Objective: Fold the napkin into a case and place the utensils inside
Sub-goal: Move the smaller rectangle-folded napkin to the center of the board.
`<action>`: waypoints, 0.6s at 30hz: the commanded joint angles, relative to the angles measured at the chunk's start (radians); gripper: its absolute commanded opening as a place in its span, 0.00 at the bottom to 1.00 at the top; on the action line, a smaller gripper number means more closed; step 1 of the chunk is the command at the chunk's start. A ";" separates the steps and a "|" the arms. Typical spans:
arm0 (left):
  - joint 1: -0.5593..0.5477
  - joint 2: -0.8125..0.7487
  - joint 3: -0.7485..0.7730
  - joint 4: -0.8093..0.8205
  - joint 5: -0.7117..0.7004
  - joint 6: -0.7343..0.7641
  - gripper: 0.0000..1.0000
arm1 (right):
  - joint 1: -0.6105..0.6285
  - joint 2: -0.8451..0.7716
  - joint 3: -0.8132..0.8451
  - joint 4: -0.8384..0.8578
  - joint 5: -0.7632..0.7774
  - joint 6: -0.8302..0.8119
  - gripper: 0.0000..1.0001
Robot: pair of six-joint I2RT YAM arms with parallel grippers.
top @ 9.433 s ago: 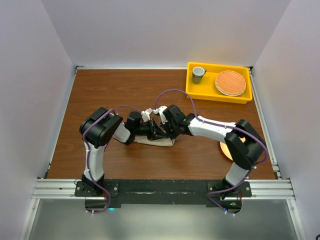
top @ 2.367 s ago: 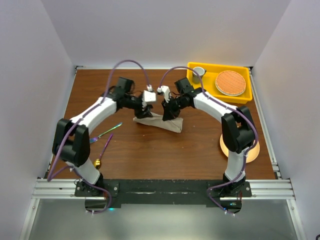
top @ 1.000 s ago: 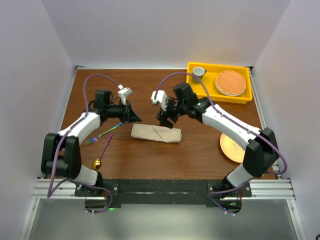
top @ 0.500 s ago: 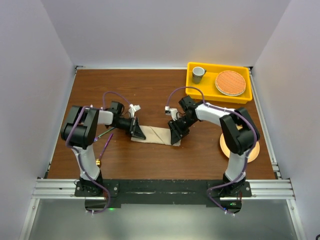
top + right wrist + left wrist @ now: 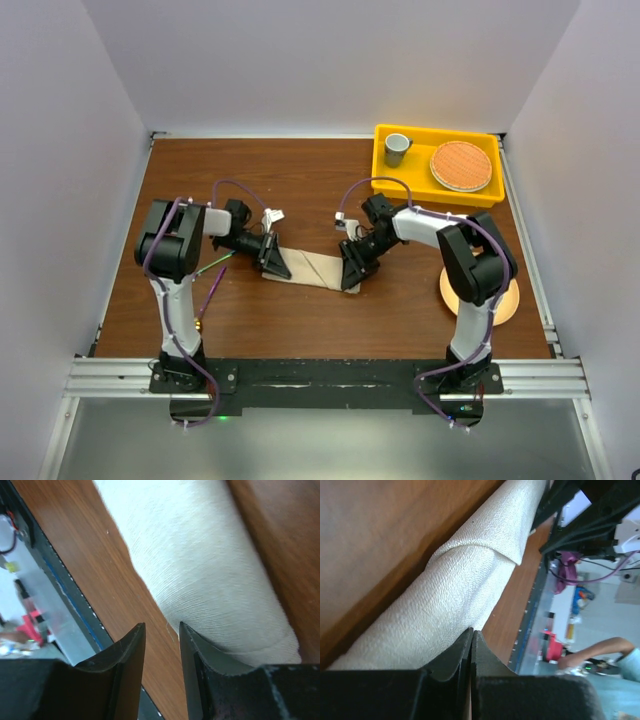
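Note:
The beige napkin (image 5: 315,268) lies folded into a narrow strip, the case, on the brown table. My left gripper (image 5: 275,265) is shut at the strip's left end; in the left wrist view its tips (image 5: 471,630) press against the edge of the napkin (image 5: 465,580), with no cloth showing between them. My right gripper (image 5: 349,278) is at the right end, narrowly open (image 5: 161,626): one finger lies on the napkin (image 5: 200,565), the other over bare wood. The fork (image 5: 212,265) and the spoon (image 5: 211,291) lie left of the napkin, partly under my left arm.
A yellow tray (image 5: 440,191) at the back right holds a grey cup (image 5: 397,148) and an orange woven disc (image 5: 461,165). A peach plate (image 5: 507,301) sits at the right, partly under my right arm. White walls enclose the table on three sides.
Both grippers moved to the napkin's two ends. The left jaws shut and the right jaws opened partway. The napkin stayed flat.

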 commanded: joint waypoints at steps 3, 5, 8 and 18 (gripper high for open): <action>0.017 -0.066 0.236 -0.132 -0.236 0.285 0.20 | 0.068 -0.134 0.073 -0.077 0.041 -0.095 0.46; 0.017 -0.133 0.249 -0.154 -0.268 0.318 0.22 | 0.036 -0.138 0.172 -0.133 0.044 -0.125 0.50; 0.016 -0.311 0.165 -0.165 -0.310 0.347 0.24 | -0.010 -0.133 0.255 -0.188 0.108 -0.158 0.65; 0.007 -0.410 0.026 -0.073 -0.533 0.292 0.28 | -0.005 0.010 0.354 -0.179 0.300 -0.240 0.85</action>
